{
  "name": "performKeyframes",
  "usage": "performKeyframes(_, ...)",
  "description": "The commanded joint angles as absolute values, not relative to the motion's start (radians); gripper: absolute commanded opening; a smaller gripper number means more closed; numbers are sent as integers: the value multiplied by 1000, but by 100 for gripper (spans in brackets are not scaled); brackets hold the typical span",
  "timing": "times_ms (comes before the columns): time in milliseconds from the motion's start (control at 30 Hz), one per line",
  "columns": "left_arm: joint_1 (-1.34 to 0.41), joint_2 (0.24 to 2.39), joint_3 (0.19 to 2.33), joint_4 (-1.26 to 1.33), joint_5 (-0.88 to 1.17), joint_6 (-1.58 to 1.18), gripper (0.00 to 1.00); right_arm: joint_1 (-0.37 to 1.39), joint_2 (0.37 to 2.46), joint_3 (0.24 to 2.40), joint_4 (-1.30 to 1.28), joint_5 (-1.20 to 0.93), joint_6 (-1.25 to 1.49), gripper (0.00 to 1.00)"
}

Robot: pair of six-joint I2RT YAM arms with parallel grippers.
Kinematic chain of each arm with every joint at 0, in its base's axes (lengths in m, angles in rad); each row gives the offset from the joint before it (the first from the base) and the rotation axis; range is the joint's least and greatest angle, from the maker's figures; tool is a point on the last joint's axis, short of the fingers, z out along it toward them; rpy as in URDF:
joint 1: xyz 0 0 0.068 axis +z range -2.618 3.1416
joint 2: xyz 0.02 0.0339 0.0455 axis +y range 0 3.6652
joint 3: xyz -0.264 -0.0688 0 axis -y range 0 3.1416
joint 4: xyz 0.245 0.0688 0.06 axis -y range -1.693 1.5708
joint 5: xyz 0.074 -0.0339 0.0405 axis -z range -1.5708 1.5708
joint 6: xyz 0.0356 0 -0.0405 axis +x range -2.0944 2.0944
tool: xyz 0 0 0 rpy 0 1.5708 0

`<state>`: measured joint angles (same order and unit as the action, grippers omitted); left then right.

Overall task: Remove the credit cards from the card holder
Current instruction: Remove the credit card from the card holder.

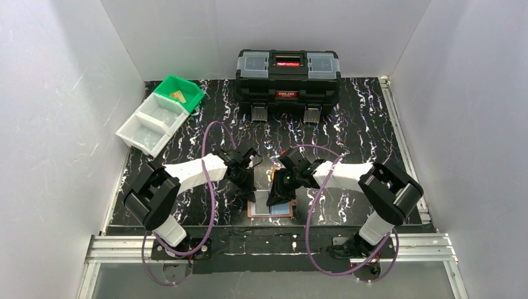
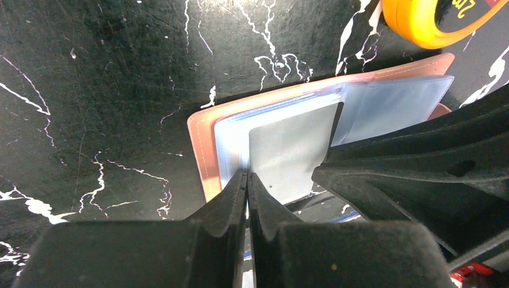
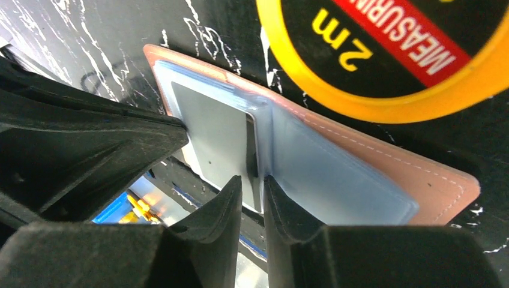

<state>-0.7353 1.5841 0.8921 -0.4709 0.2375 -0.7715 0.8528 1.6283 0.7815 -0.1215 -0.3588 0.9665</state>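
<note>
Left gripper [image 2: 246, 177] fingertips fill the bottom of its wrist view, pressed together at the edge of the clear sleeves. Can't tell if anything is pinched between them. Right gripper [image 3: 252, 183] is nearly closed, nipping a thin sleeve leaf that stands up edge-on.

The card holder [image 2: 201, 144] lies open and flat on the table [image 1: 361, 124], near the front edge between both arms. It is salmon-pink leather with pale stitching and bluish clear sleeves. A whitish card [image 2: 288, 150] sits in the top sleeve.

The wrist views show the yellow tape measure [image 3: 360, 36], just beyond the holder. It reads "2m" and "MEASURIN", cut off.

Only the top view shows the black toolbox [image 1: 287, 78] at the back, its red label too small to read. The green bin [image 1: 168, 84] and white bins [image 1: 149, 128] are back left.
</note>
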Motion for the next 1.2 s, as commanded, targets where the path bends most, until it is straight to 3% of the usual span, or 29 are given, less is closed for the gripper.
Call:
performKeyframes(0, -742, 1605, 889, -476, 236, -784, 2, 852, 1647, 756, -82, -377, 973, 27)
performKeyframes(400, -768, 1637, 882, -497, 200, -854, 0, 839, 1647, 731, -22, -415, 977, 28)
performKeyframes(833, -789, 1642, 872, -534, 125, -925, 0, 781, 1583, 644, 60, -452, 988, 38)
performKeyframes(1100, -790, 1649, 862, -532, 123, -951, 0, 730, 1553, 551, 211, -525, 1050, 38)
performKeyframes(1167, -789, 1650, 861, -531, 124, -953, 0, 730, 1556, 551, 215, -530, 1051, 34)
